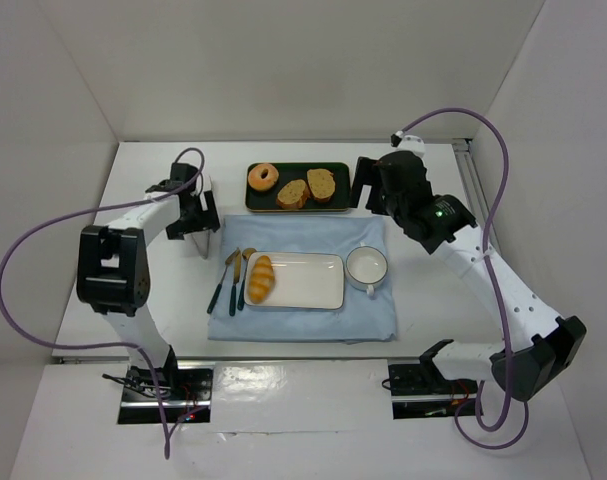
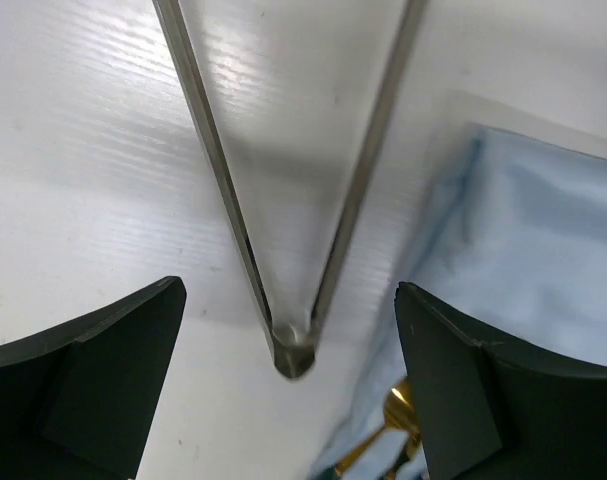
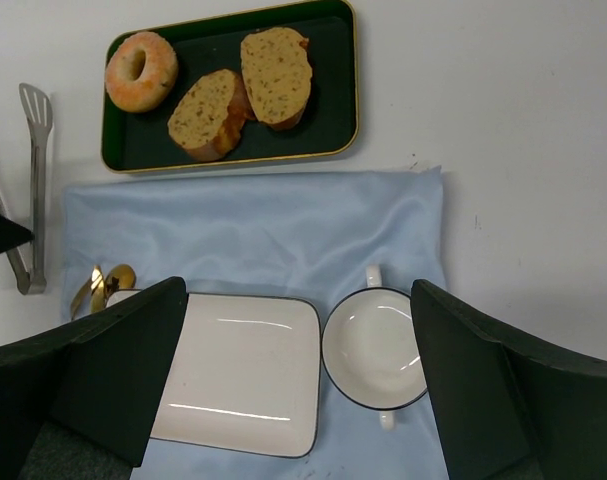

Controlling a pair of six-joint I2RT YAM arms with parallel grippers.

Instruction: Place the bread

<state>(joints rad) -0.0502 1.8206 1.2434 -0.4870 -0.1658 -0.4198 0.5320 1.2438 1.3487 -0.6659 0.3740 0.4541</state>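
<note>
The bread roll (image 1: 261, 278) is a small, oblong, glossy golden-orange piece with a lightly ridged top, darker orange toward its lower end. It lies flat at the 9 o'clock end of the white rectangular plate (image 1: 305, 281), along the plate's short edge. Its long axis runs from about 12 o'clock to 6 o'clock, leaning slightly toward 1 and 7.

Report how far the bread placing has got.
Done, it seems: the bread lies on the left end of the white plate. In hand: nothing. The left end effector is open over the tongs, which lie on the table; the right end effector hangs open above the blue cloth, empty. Left: probably only pulling the arms back.
</note>
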